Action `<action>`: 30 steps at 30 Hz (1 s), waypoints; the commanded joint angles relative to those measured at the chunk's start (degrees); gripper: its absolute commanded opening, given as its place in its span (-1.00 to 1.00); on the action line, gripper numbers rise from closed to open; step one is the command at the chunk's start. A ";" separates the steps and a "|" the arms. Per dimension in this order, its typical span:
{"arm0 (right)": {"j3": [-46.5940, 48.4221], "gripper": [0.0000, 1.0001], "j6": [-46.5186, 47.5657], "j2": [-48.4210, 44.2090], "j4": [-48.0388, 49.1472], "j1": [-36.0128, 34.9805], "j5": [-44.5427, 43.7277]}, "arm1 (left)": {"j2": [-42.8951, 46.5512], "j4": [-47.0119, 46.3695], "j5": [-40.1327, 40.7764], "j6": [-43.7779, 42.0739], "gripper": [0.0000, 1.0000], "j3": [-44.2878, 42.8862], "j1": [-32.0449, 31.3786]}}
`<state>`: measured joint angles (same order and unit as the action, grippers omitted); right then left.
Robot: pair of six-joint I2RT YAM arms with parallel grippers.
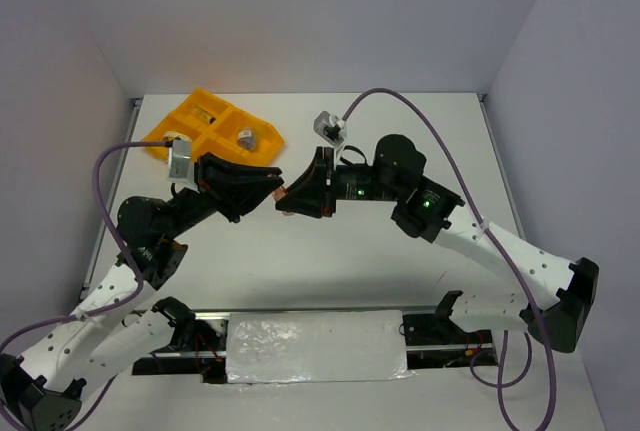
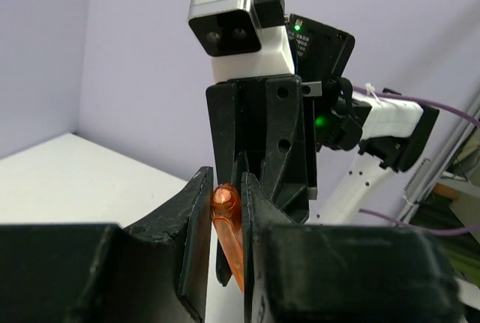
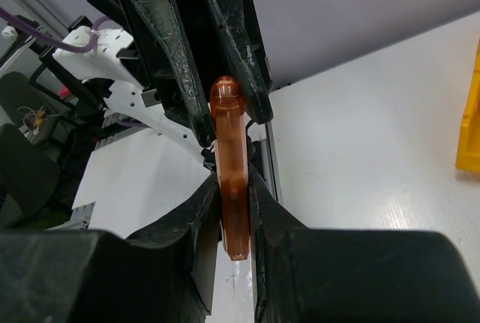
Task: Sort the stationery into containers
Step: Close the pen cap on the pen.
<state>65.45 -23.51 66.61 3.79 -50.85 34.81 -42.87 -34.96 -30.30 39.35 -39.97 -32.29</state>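
Top view: left gripper point(image 1: 270, 188) and right gripper point(image 1: 292, 198) are met tip to tip above the table centre. The orange piece point(image 1: 283, 191) is bridged between them, clear of the surface. The orange-yellow tray point(image 1: 196, 109) is set back-left, nearer the left arm.

Left wrist: the rounded end of the piece is pinched by the left jaws; the right fingers are seen closed in just behind.

Right wrist: the other end is pinched by the right jaws. The long axis is run straight from one pair of jaws to the other. A hand-over is judged; release by the left is needed first.
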 commanded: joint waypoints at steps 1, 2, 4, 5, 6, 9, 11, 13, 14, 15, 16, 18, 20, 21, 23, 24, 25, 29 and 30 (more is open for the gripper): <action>9.61 -1.00 -3.12 0.36 20.11 0.14 -6.59 | -2.92 13.69 -10.21 -2.97 -1.00 5.77 -3.65; 8.74 -1.00 -4.17 0.10 21.07 0.22 -5.90 | -2.74 13.86 -9.43 -3.05 -1.00 5.86 -3.91; 3.84 -1.00 -4.62 -0.68 24.40 -0.12 -3.79 | -1.87 16.13 -8.20 -4.01 -1.00 5.43 -3.83; 1.89 -1.00 -4.70 -1.04 25.38 -0.04 -2.56 | -0.99 16.76 -6.97 -4.46 -1.00 4.99 -3.92; -0.21 -1.00 -4.62 -1.39 26.08 -0.04 -2.46 | -0.38 17.29 -6.61 -4.81 -1.00 4.38 -3.92; -7.16 -1.00 -4.35 -2.45 26.44 -0.04 -1.68 | 1.30 21.06 -1.61 -5.43 -1.00 2.35 -3.83; -9.89 -1.00 -5.23 -3.06 28.01 -0.04 1.47 | 0.95 23.35 -0.37 -6.30 -0.91 1.04 -3.83; -11.30 -1.00 -6.28 -3.59 28.99 -0.13 2.54 | 0.16 23.36 -0.89 -6.22 -0.75 0.50 -3.83; -11.83 -1.00 -6.64 -3.94 29.25 -0.21 3.24 | -0.63 22.75 -1.68 -5.96 -0.69 0.42 -3.83; -12.88 -1.00 -6.99 -4.38 29.95 -0.21 3.68 | -1.07 22.22 -1.86 -5.26 -0.57 0.33 -3.74; -13.24 -1.00 -7.43 -4.56 30.22 -0.13 4.21 | -1.42 21.69 -2.12 -4.90 -0.55 0.41 -3.83; -14.20 -1.00 -8.22 -5.08 30.83 -0.21 5.35 | -2.13 20.29 -2.22 -4.03 -0.47 0.68 -3.83; -15.35 -1.00 -8.48 -5.43 31.71 -0.30 6.41 | -2.30 19.06 -2.13 -3.50 -0.59 0.94 -3.83; -15.79 -1.00 -8.66 -5.61 31.98 -0.30 6.41 | -2.39 18.79 -2.21 -3.32 -0.52 1.03 -3.83; -17.02 -1.00 -8.49 -6.49 32.07 -0.39 5.80 | -2.39 18.09 -2.48 -2.88 -0.20 1.20 -3.83; -17.28 -1.00 -8.22 -6.75 32.15 -0.30 5.71 | -2.39 17.91 -2.48 -2.88 -0.11 1.21 -3.74; -17.55 -1.00 -8.05 -6.93 32.16 -0.39 5.71 | -2.13 17.91 -2.48 -2.88 -0.09 1.29 -3.83; -18.08 -1.00 -8.31 -7.46 32.68 -0.30 6.06 | -1.69 18.26 -2.13 -2.88 -0.10 1.47 -3.74; -18.08 -1.00 -8.31 -7.37 32.68 -0.30 5.89 | -1.60 18.52 -1.87 -2.88 -0.11 1.56 -3.83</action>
<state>45.95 -30.85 62.28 25.45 -50.39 38.85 -43.99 -20.95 -31.90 37.82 -39.86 -36.05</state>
